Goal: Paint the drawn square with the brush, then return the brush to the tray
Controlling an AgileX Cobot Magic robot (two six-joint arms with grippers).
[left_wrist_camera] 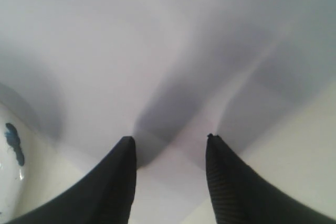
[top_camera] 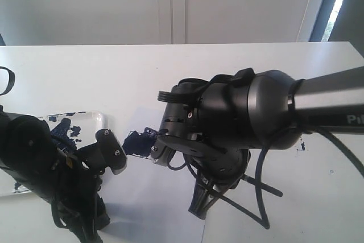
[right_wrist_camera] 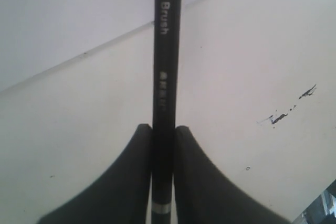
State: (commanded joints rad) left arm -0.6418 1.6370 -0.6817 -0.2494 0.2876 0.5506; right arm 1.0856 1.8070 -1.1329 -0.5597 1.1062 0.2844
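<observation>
In the right wrist view the brush (right_wrist_camera: 167, 51), a thin black stick lettered "Artist Brush", runs straight out between the fingers of my right gripper (right_wrist_camera: 164, 127), which is shut on it just past a silvery band. In the exterior view that gripper (top_camera: 158, 151) hangs to the right of the drawn square (top_camera: 135, 142), whose inside is blotchy dark navy; the arm hides the bristles. My left gripper (left_wrist_camera: 169, 139) stands open and empty just above the white paper. The tray (top_camera: 98, 119), smeared with navy paint, lies at the left, behind the left gripper (top_camera: 114, 155).
The white paper sheet (top_camera: 153, 203) lies at the table's front middle; its edge shows in the right wrist view (right_wrist_camera: 63, 19). Small paint specks (top_camera: 301, 145) mark the tabletop on the right. Black cables (top_camera: 259, 197) loop under the right arm. A tray corner (left_wrist_camera: 10, 182) shows beside the left fingers.
</observation>
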